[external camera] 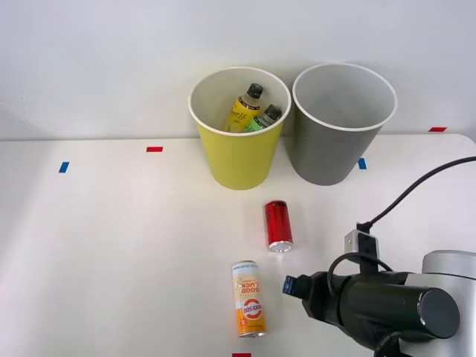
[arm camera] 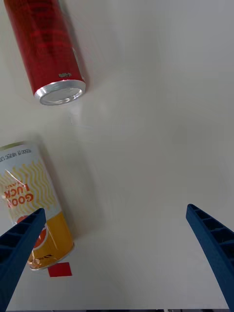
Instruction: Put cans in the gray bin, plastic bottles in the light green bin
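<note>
Two cans lie on their sides on the white table. The plain red can (external camera: 278,224) (arm camera: 45,51) lies in front of the bins, its silver end toward me. The orange-and-white can (external camera: 249,298) (arm camera: 34,204) lies nearer, just left of my right gripper (external camera: 290,284) (arm camera: 115,209). The gripper is open and holds nothing, with one blue finger (arm camera: 19,243) overlapping that can's lower end in the wrist view. The light green bin (external camera: 239,160) holds the yellow-labelled bottle (external camera: 244,110) and the green-labelled bottle (external camera: 264,119). To its right stands the gray bin (external camera: 327,152).
Both bins stand against the white back wall. Small red tape marks (external camera: 154,149) (external camera: 437,129) (arm camera: 60,269) and blue tape marks (external camera: 64,166) (external camera: 362,163) sit on the table. A black cable (external camera: 416,186) loops over my right arm. The table's left half is bare.
</note>
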Controlling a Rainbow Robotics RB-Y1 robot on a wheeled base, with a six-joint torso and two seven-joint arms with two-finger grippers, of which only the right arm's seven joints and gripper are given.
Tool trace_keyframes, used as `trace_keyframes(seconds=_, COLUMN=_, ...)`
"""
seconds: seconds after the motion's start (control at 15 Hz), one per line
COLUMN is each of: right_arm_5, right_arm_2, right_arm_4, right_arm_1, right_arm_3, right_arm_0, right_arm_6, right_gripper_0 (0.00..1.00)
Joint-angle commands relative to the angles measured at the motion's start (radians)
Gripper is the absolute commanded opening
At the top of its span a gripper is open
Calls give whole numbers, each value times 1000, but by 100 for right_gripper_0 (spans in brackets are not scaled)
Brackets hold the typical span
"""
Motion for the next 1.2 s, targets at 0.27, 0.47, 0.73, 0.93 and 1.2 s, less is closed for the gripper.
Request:
trace_keyframes(seconds=0.27, right_arm_5=0, right_arm_2=1, right_arm_4=-112, right_arm_1=22, right_arm_3=13, right_arm_0=-90, right_arm_6=-10, right_gripper_0=100)
trace_keyframes(seconds=0.47, right_arm_5=0, right_arm_2=2, right_arm_4=-210, right_arm_1=70, right_arm_3=121, right_arm_0=-171, right_arm_6=13, right_gripper_0=100)
trace_keyframes(seconds=0.73, right_arm_5=0, right_arm_2=96, right_arm_4=-210, right_arm_1=125, right_arm_3=219, right_arm_0=-266, right_arm_6=60, right_gripper_0=100)
trace_keyframes(seconds=0.93, right_arm_5=0, right_arm_2=148, right_arm_4=-198, right_arm_1=147, right_arm_3=239, right_arm_0=-309, right_arm_6=85, right_gripper_0=100)
trace_keyframes(seconds=1.2, right_arm_5=1, right_arm_2=166, right_arm_4=-213, right_arm_1=199, right_arm_3=302, right_arm_0=-354, right_arm_6=105, right_gripper_0=100)
